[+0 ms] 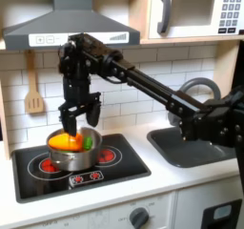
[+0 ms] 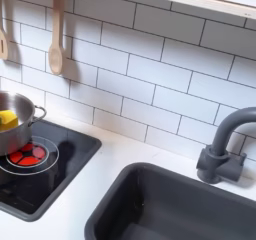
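Note:
In the first exterior view my gripper (image 1: 80,120) hangs open a little above a silver pot (image 1: 71,159) and holds nothing. The pot stands between the two burners of a black toy stove (image 1: 114,171). Inside it lie an orange piece (image 1: 61,140) and a small green piece (image 1: 87,138). The black arm reaches in from the first exterior view's right. In the second exterior view the pot (image 2: 14,130) sits at the left edge with a yellow piece (image 2: 7,119) showing over its rim.
A wooden spatula (image 1: 34,97) hangs on the tiled wall left of the arm, and a wooden spoon (image 2: 56,34) hangs there too. A dark sink (image 2: 170,206) with a grey faucet (image 2: 226,142) lies right of the stove (image 2: 45,169). A range hood (image 1: 67,23) and a microwave (image 1: 195,9) sit overhead.

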Action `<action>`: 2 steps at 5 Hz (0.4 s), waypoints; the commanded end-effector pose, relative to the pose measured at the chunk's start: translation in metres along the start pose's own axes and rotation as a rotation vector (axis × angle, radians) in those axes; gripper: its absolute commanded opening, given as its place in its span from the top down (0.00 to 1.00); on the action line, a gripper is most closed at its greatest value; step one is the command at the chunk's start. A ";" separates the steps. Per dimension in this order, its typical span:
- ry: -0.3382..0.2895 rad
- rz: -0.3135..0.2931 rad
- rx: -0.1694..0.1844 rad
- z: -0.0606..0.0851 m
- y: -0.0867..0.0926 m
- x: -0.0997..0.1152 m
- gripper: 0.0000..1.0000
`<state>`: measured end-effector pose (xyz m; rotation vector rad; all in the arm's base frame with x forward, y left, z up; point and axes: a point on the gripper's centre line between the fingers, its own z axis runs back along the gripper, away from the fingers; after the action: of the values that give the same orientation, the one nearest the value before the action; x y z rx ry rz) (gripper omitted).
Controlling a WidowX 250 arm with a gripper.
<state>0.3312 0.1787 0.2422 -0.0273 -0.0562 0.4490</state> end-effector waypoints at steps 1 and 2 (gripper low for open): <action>-0.048 0.048 0.032 -0.005 -0.009 0.014 0.00; -0.037 0.039 0.020 -0.013 -0.020 0.019 0.00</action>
<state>0.3564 0.1734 0.2308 0.0075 -0.0887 0.5050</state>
